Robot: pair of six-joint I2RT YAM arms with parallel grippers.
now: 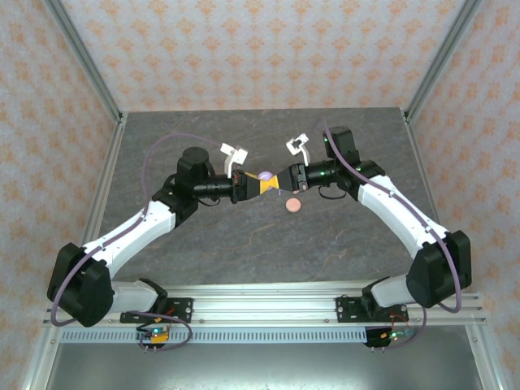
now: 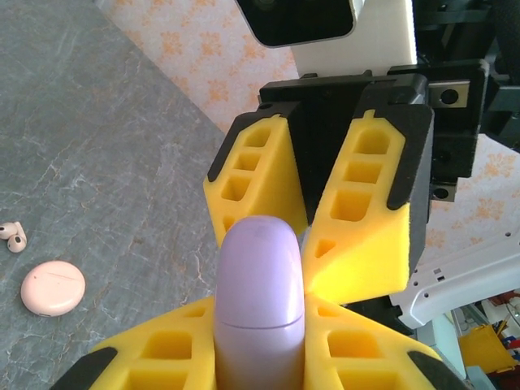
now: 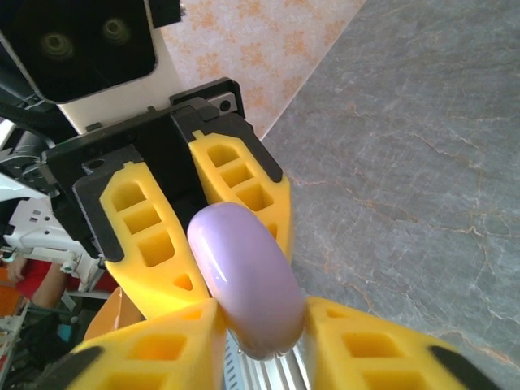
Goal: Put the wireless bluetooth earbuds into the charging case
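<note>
A pale purple charging case (image 1: 265, 175) hangs above the table's middle, lid closed, its seam line visible in the left wrist view. My left gripper (image 1: 257, 186) is shut on the purple case (image 2: 260, 301) from the left. My right gripper (image 1: 281, 182) is shut on the same case (image 3: 248, 276) from the right, its yellow fingers (image 2: 357, 219) crossing the left ones. Two tiny pinkish earbuds (image 2: 12, 236) lie on the table beside a round pink case (image 2: 53, 288), which rests closed below the grippers (image 1: 292, 205).
The grey marbled table (image 1: 244, 244) is walled by patterned panels at the back and sides. The aluminium rail (image 1: 260, 313) with both arm bases runs along the near edge.
</note>
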